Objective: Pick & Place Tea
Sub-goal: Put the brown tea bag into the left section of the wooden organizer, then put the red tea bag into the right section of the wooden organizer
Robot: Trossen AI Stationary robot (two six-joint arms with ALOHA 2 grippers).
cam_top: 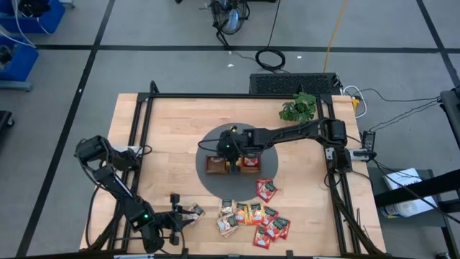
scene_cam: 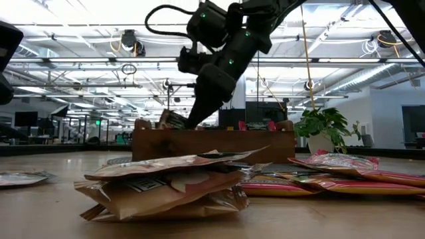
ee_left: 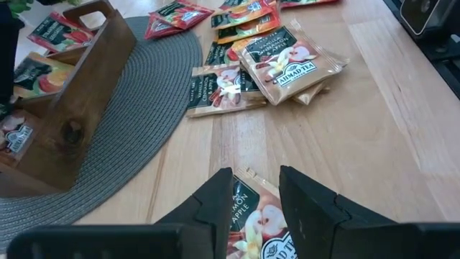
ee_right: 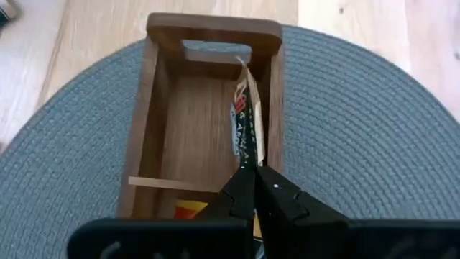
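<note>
At the near left of the table, the left gripper (cam_top: 175,219) hovers low over a tan sachet (ee_left: 253,229) lying on the wood. Its fingers stand partly apart with the sachet between them, but whether they already touch it cannot be told. If they close while too high, the flat packet may simply slide away across the smooth board.

Just right of it lies the loose pile of tea sachets (cam_top: 254,216), red, orange and tan, overlapping one another; a careless sweep there could drag several at once.

Farther off, at the table's centre, the wooden tray (cam_top: 231,164) sits on a grey round mat (cam_top: 208,180). The right gripper (cam_top: 233,160) hangs over it, pinched tight on a sachet (ee_right: 246,126) held edge-down against an end compartment's wall. Released there, the packet may lean on the rim or tip out rather than settle flat.
</note>
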